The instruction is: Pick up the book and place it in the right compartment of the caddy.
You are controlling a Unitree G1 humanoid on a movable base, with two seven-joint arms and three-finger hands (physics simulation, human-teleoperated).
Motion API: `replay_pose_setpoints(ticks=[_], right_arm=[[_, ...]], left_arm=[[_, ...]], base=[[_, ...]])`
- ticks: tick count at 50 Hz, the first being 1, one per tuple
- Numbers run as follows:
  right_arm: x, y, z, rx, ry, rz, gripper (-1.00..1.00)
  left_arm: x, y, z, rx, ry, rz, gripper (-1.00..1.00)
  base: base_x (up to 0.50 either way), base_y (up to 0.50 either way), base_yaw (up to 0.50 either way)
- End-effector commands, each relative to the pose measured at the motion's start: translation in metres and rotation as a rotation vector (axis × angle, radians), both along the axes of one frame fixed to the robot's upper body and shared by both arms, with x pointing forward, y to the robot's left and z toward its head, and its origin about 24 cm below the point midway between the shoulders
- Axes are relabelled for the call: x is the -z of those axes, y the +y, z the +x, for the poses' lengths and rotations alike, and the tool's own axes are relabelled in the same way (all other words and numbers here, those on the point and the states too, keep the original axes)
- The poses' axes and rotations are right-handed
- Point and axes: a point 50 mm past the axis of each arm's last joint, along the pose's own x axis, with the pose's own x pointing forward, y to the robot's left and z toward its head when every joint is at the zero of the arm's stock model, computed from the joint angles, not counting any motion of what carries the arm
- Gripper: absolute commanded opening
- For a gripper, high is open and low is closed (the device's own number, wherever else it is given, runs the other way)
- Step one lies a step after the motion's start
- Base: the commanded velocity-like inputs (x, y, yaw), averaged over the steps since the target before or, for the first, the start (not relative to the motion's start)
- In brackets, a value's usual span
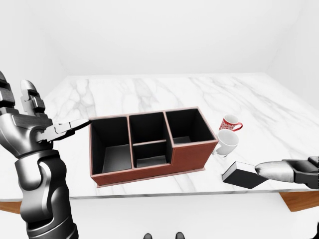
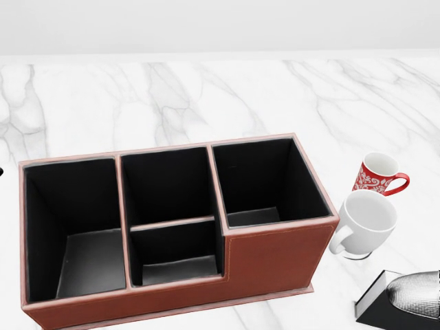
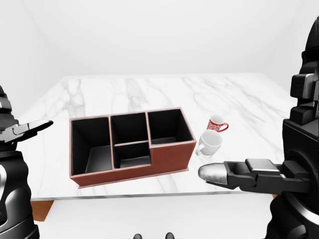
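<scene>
Left-eye view, nearest first. Left hand (image 1: 32, 117): raised at left edge of view, fingers spread, grasping nothing, clear of the caddy's left wall. Right hand (image 1: 279, 171): reaching in from right, rounded silver fingertip (image 2: 416, 293) lying over the book; whether closed or released cannot be told. Book (image 1: 240, 175): black cover, pale page edge, upright on marble table (image 1: 149, 92) near its lower edge, right of the caddy and apart from it, not in any compartment. Caddy (image 1: 192, 154): brown leather, black lining, one tall left compartment, middle split in two, right compartment tallest, all holding nothing. White mug (image 2: 363, 221): upright, just right of caddy, above the book in head view. Red patterned mug (image 2: 377, 173): upright, just beyond the white mug. White walls farthest.
</scene>
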Motion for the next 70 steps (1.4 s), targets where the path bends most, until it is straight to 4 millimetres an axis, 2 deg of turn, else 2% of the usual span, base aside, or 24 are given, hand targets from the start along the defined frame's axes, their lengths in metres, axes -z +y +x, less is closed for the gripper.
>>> replay_pose_setpoints(ticks=[1, 6, 10, 16, 25, 33, 43, 50, 58, 61, 65, 66, 70], right_arm=[[-0.006, 0.002, -0.004, 0.061, 0.065, -0.31, 1.0], [0.021, -0.007, -0.004, 0.193, 0.303, -0.483, 1.0], [0.03, -0.014, -0.003, 0.345, 0.434, -0.629, 1.0], [0.04, -0.032, -0.008, 0.599, 0.528, -0.569, 1.0], [0.044, -0.058, -0.017, 0.757, 0.602, -0.499, 1.0], [0.06, -0.08, -0.021, 0.796, 0.718, -0.415, 1.0], [0.072, -0.086, -0.017, 0.77, 0.78, -0.377, 1.0], [0.098, -0.091, -0.013, 0.698, 0.89, -0.294, 1.0], [0.111, -0.095, -0.011, 0.666, 0.945, -0.26, 1.0], [0.123, -0.098, -0.011, 0.647, 0.995, -0.226, 1.0], [0.127, -0.101, -0.014, 0.647, 1.013, -0.204, 1.0], [0.134, -0.103, -0.015, 0.636, 1.04, -0.177, 1.0], [0.134, -0.106, -0.016, 0.643, 1.044, -0.179, 1.0]], left_arm=[[0.003, 0.002, 0.003, -0.001, 0.014, -0.009, 1.0], [0.005, 0.002, 0.004, -0.001, 0.023, -0.015, 1.0], [0.003, 0.003, 0.003, -0.003, 0.017, -0.016, 1.0], [0.006, 0.004, 0.005, -0.002, 0.031, -0.018, 1.0], [0.006, 0.004, 0.005, -0.003, 0.031, -0.016, 1.0], [0.006, 0.003, 0.005, -0.001, 0.032, -0.016, 1.0], [0.008, 0.004, 0.005, -0.003, 0.038, -0.016, 1.0], [0.008, 0.004, 0.005, -0.003, 0.038, -0.016, 1.0], [0.008, 0.003, 0.005, -0.002, 0.038, -0.014, 1.0], [0.007, 0.003, 0.004, -0.003, 0.034, -0.014, 1.0], [0.006, 0.003, 0.004, -0.003, 0.033, -0.012, 1.0], [0.006, 0.003, 0.004, -0.003, 0.03, -0.012, 1.0], [0.005, 0.003, 0.003, -0.003, 0.027, -0.01, 1.0]], base=[[0.0, 0.0, 0.0], [0.0, 0.0, 0.0], [0.0, 0.0, 0.0], [0.0, 0.0, 0.0], [0.0, 0.0, 0.0], [0.0, 0.0, 0.0], [0.0, 0.0, 0.0], [0.0, 0.0, 0.0], [0.0, 0.0, 0.0], [0.0, 0.0, 0.0], [0.0, 0.0, 0.0], [0.0, 0.0, 0.0], [0.0, 0.0, 0.0]])
